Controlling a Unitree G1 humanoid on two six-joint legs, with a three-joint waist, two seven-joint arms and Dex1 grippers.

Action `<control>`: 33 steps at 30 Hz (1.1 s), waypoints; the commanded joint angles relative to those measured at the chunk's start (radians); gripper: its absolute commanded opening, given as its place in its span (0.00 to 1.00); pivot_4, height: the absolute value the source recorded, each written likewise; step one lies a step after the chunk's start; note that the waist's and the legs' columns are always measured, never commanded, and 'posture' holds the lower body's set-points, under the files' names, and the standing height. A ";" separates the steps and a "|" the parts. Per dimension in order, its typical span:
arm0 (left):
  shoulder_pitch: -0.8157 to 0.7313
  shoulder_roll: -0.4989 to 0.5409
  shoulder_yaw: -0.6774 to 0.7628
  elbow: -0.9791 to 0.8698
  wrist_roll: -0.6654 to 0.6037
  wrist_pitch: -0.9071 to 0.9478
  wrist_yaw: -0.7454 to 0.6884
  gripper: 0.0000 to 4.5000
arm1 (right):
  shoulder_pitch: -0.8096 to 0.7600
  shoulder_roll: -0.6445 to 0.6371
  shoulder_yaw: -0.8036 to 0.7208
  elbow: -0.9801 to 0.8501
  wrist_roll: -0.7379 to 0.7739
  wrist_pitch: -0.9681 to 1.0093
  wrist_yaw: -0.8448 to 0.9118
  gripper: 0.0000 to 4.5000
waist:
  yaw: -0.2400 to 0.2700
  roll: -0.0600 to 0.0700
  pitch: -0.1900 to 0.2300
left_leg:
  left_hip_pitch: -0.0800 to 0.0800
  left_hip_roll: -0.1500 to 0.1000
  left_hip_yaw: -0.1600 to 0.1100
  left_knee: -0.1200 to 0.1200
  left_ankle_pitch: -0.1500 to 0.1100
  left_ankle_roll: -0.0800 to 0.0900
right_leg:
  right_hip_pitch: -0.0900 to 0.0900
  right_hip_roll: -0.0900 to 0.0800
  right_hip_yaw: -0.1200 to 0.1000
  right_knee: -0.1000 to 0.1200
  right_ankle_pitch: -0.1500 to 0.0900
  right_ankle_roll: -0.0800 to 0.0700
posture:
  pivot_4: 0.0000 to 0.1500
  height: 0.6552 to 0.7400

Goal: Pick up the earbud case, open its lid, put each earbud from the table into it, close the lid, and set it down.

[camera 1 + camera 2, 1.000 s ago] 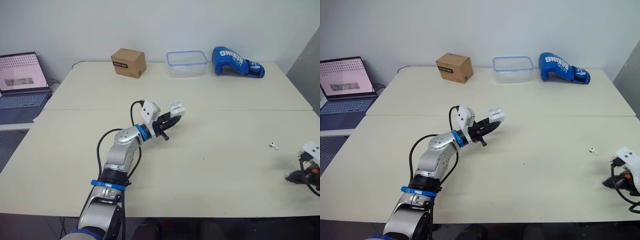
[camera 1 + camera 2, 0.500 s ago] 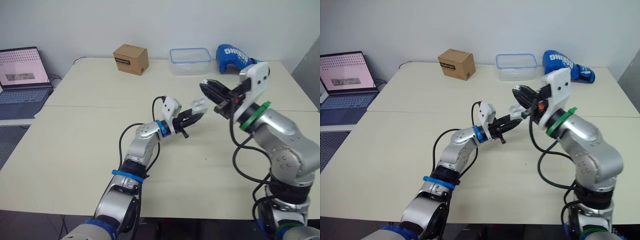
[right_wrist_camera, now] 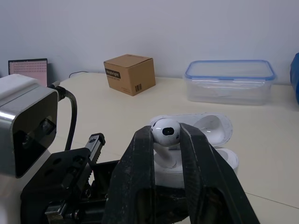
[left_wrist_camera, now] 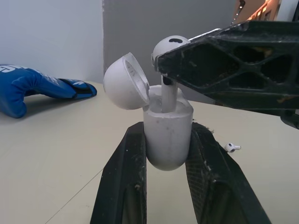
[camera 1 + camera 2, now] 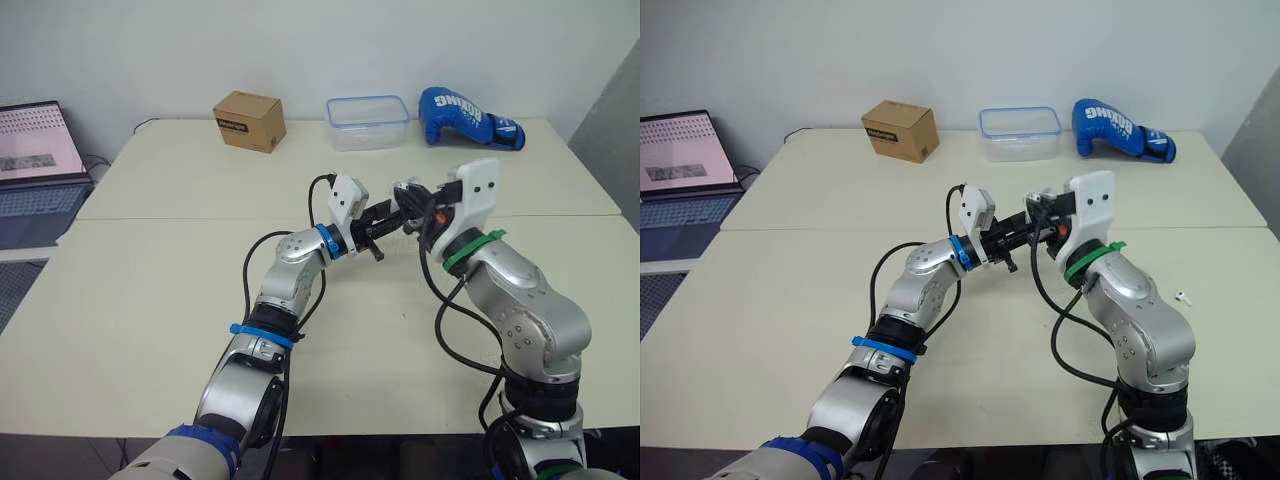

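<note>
Left wrist view puts us right behind the earbud case, which the left gripper pinches by its lower body between both black fingers. The lid is swung back on its hinge and stands open. The right gripper is pressed onto the round head of an earbud, whose stem reaches down into the case's open mouth; we cannot tell whether it is fully seated.

From the head cameras we see both arms meeting in the air above the middle of the table, the two grippers tip to tip. The second earbud lies on the table off to the right, well apart from the case. Along the far edge stand a cardboard box, a clear plastic container with a blue rim, and a blue boxing glove. An open laptop sits at the far left.
</note>
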 commanded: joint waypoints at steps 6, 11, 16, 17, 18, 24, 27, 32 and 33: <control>-0.008 -0.001 0.000 -0.038 -0.011 -0.025 -0.031 0.16 | 0.021 -0.011 -0.030 -0.017 0.023 0.003 -0.005 0.09 | -0.001 0.000 0.000 | 0.000 0.000 0.000 0.000 0.000 0.000 | 0.000 0.000 0.000 0.000 0.000 0.000 | 1.00 1.00; -0.007 -0.004 -0.001 -0.049 -0.013 -0.026 -0.036 0.16 | 0.022 0.015 -0.049 -0.011 0.054 0.038 -0.026 0.09 | -0.001 0.000 0.000 | 0.000 0.000 0.000 0.000 0.000 0.000 | 0.000 0.000 0.000 0.000 0.000 0.000 | 1.00 1.00; -0.006 -0.005 0.000 -0.060 -0.016 -0.025 -0.037 0.16 | 0.033 0.018 -0.059 0.000 0.053 0.067 -0.054 0.16 | -0.001 0.000 0.000 | 0.000 0.000 0.000 0.000 0.000 0.000 | 0.000 0.000 0.000 0.000 0.000 0.000 | 1.00 1.00; -0.005 -0.006 -0.001 -0.064 -0.016 -0.024 -0.036 0.16 | 0.037 0.026 -0.070 0.000 0.058 0.072 -0.064 0.25 | -0.001 0.000 0.000 | 0.000 0.000 0.000 0.000 0.000 0.000 | 0.000 0.000 0.000 0.000 0.000 0.000 | 1.00 1.00; -0.004 -0.006 -0.002 -0.066 -0.017 -0.023 -0.037 0.16 | 0.039 0.026 -0.073 0.001 0.059 0.074 -0.066 0.31 | -0.001 0.000 0.000 | 0.000 0.000 0.000 0.000 0.000 0.000 | 0.000 0.000 0.000 0.000 0.000 0.000 | 1.00 1.00; 0.002 -0.008 -0.005 -0.073 -0.018 -0.023 -0.039 0.16 | 0.036 0.035 -0.097 -0.016 0.082 0.069 -0.073 0.76 | -0.001 0.000 0.000 | 0.000 0.000 0.000 0.000 0.000 0.000 | 0.000 0.000 0.000 0.000 0.000 0.000 | 1.00 1.00; 0.015 0.001 -0.004 -0.067 -0.013 -0.022 -0.042 0.16 | 0.025 0.069 -0.197 -0.081 0.244 0.074 -0.044 0.76 | -0.001 0.000 0.000 | 0.000 0.000 0.000 0.000 0.000 0.000 | 0.000 0.000 0.000 0.000 0.000 0.000 | 1.00 1.00; 0.037 0.047 0.001 -0.018 0.011 -0.048 -0.054 0.16 | 0.053 -0.037 -0.360 -0.168 0.564 0.190 -0.031 0.76 | 0.000 0.001 0.000 | 0.000 0.000 0.000 0.000 0.000 0.000 | 0.000 0.000 0.001 -0.001 0.000 0.000 | 1.00 1.00; 0.041 0.055 -0.001 -0.009 0.014 -0.055 -0.059 0.16 | 0.077 -0.080 -0.373 -0.179 0.608 0.209 -0.023 0.76 | 0.000 0.001 0.000 | 0.000 0.000 0.000 0.000 0.000 0.000 | 0.000 0.000 0.000 -0.001 0.000 0.000 | 1.00 1.00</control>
